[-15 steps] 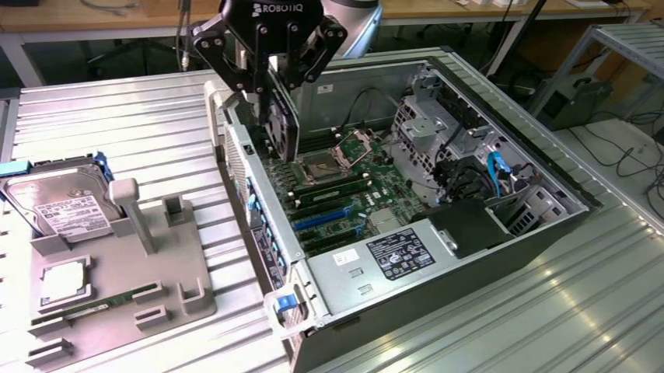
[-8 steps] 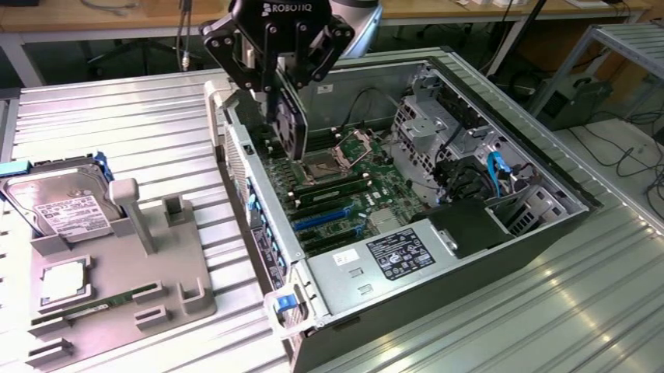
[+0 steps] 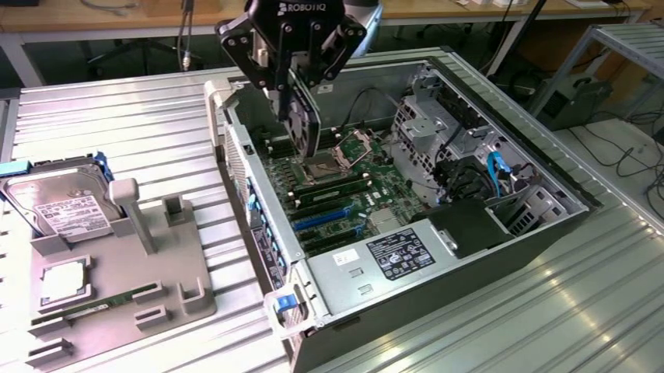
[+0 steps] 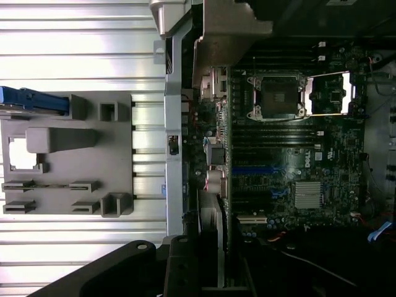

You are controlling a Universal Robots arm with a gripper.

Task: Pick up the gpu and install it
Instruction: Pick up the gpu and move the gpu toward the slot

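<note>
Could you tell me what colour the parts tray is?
The parts tray is grey; clearest in the exterior view.

A ribbed metal counter [image 3: 124, 124] carries an open computer case [image 3: 446, 303] directly below the jaws. A grey parts holder [image 3: 114, 295] lies off to their side, just beside the case.

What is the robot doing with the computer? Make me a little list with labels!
tool: shut on the gpu
gpu: black card, held on edge in the air
where: over the motherboard inside the open computer case
plugged in: not yet, it seems
gray tray: at the exterior view's left, beside the case
on the tray: hard drive, green memory stick
</note>
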